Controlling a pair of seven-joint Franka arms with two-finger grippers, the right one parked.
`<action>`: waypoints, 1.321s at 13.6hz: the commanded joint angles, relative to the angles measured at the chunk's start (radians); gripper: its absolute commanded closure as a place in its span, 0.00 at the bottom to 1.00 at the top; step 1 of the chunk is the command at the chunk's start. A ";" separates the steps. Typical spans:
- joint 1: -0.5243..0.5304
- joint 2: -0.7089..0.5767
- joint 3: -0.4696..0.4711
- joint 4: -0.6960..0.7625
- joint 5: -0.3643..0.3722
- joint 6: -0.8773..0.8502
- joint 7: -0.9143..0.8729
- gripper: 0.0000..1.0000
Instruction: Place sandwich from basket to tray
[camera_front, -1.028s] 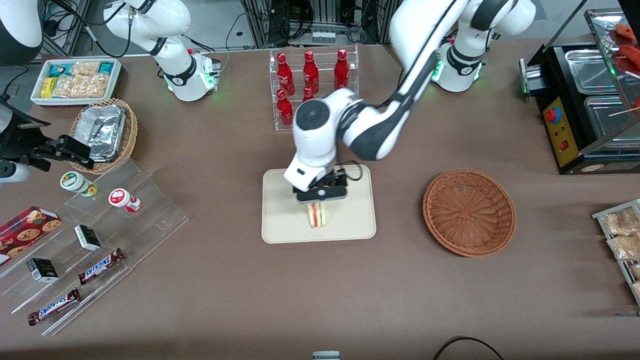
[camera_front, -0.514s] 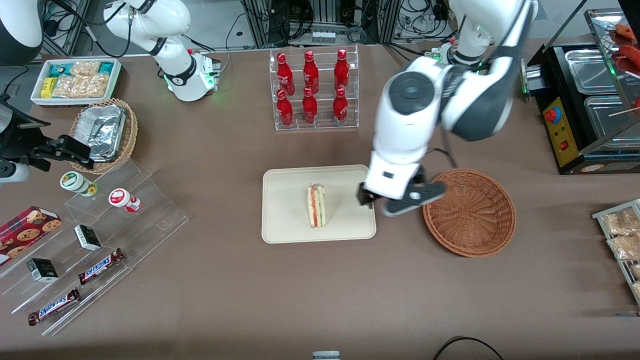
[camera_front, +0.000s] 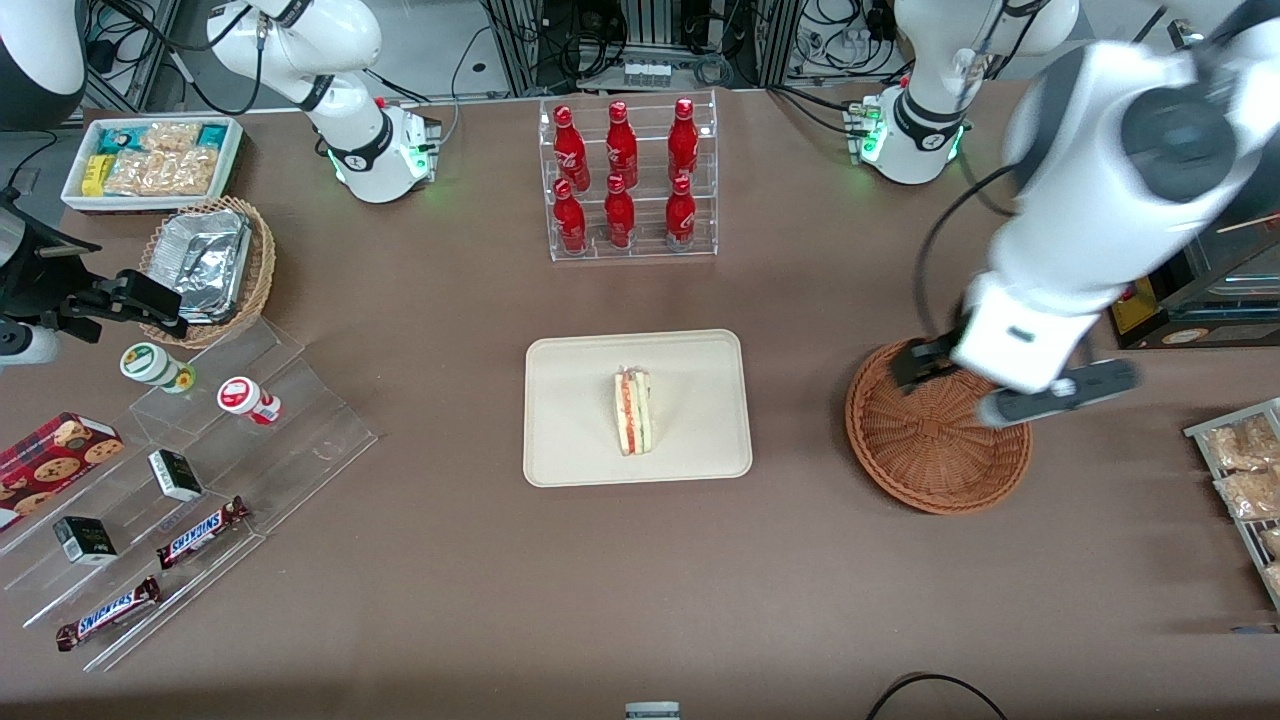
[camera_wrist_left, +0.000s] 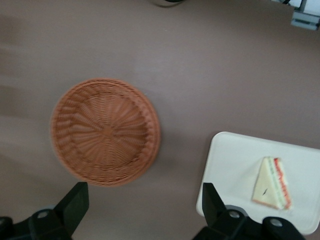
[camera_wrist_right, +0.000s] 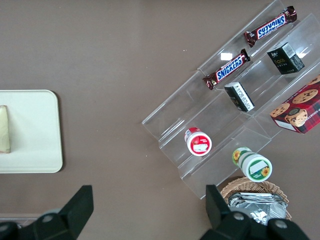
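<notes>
The sandwich (camera_front: 633, 411), a white-bread wedge with red and green filling, lies on the cream tray (camera_front: 570, 400) near its middle. The reddish-brown wicker basket (camera_front: 930, 455) is empty and sits on the table beside the tray, toward the working arm's end. My left gripper (camera_front: 985, 385) hovers high over the basket's rim, open and empty. In the left wrist view, the basket (camera_wrist_left: 106, 131), the tray (camera_wrist_left: 232, 160) and the sandwich (camera_wrist_left: 272, 184) show below the open gripper (camera_wrist_left: 144, 205). The right wrist view shows the tray's edge (camera_wrist_right: 35, 130) and a sliver of the sandwich (camera_wrist_right: 4, 130).
A clear rack of red bottles (camera_front: 625, 180) stands farther from the front camera than the tray. A black food warmer (camera_front: 1170, 220) and a rack of snack packets (camera_front: 1245, 470) stand near the basket. A clear stepped stand with snacks (camera_front: 180, 480) and a tan foil-tray basket (camera_front: 210, 265) lie toward the parked arm's end.
My left gripper let go of the sandwich on the tray, rose, and swung away from the tray to above the basket. The sandwich stays on the tray.
</notes>
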 joint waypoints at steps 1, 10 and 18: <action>0.070 -0.109 -0.011 -0.094 -0.016 -0.052 0.148 0.00; 0.233 -0.298 -0.011 -0.270 -0.016 -0.067 0.440 0.00; 0.264 -0.269 -0.011 -0.213 -0.009 -0.075 0.442 0.00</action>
